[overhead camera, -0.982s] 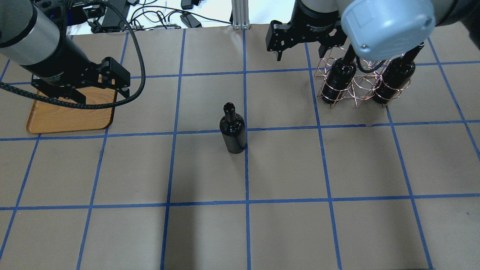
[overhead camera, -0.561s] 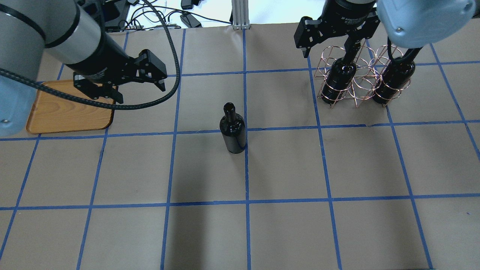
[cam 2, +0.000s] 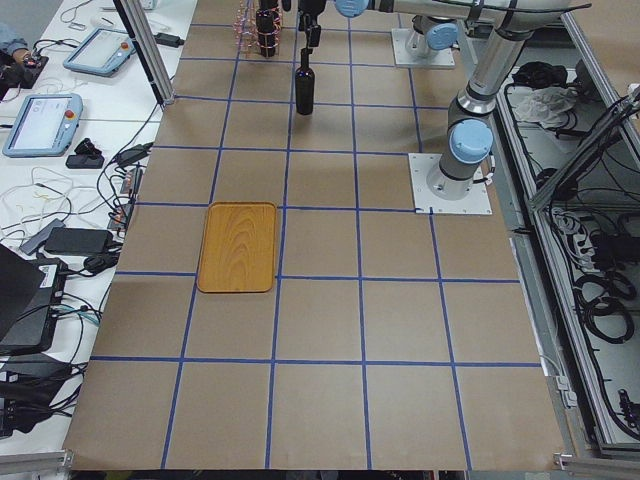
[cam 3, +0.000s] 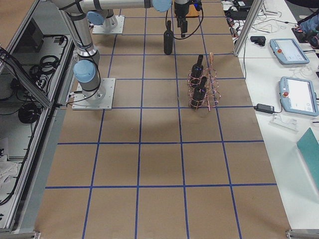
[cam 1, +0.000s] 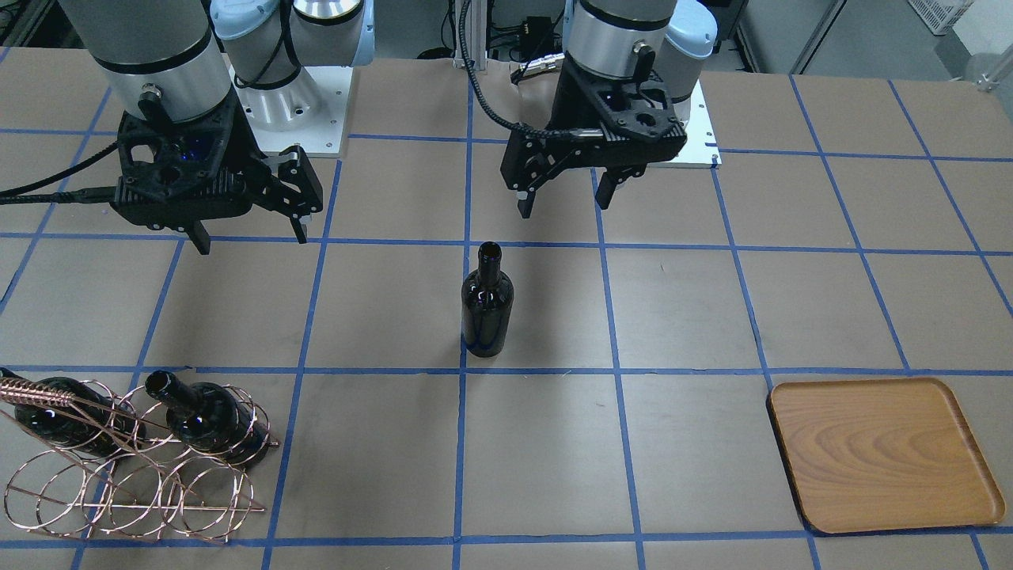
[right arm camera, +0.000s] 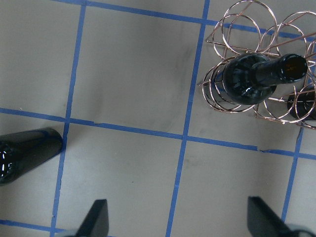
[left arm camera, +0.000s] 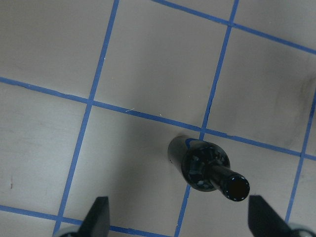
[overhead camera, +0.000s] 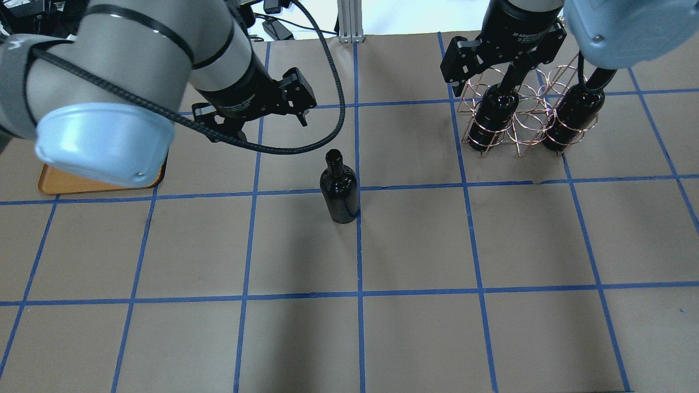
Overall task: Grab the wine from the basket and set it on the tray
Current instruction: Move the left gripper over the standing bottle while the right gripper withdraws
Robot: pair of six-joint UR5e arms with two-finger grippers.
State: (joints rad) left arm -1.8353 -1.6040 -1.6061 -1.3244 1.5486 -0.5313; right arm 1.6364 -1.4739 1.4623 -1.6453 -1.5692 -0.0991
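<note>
One wine bottle (overhead camera: 339, 188) stands upright and alone at the table's middle; it also shows in the front view (cam 1: 486, 305) and in the left wrist view (left arm camera: 205, 168). My left gripper (cam 1: 563, 204) is open and empty, raised, on the robot's side of that bottle; the left wrist view shows its fingertips (left arm camera: 101, 217) wide apart. Two more bottles (overhead camera: 494, 112) (overhead camera: 576, 114) sit in the copper wire basket (cam 1: 134, 491). My right gripper (cam 1: 252, 237) is open and empty, raised near the basket. The wooden tray (cam 1: 882, 451) is bare; my left arm partly hides it in the overhead view (overhead camera: 76, 183).
Brown paper with a blue tape grid covers the table. An aluminium post (overhead camera: 347, 22) and cables stand at the far edge. Tablets (cam 2: 40, 120) and cables lie on a side bench beyond the table.
My left arm has swung from over the tray toward the table's middle, bringing its open gripper close to the standing bottle. My right gripper has shifted slightly right near the basket.
</note>
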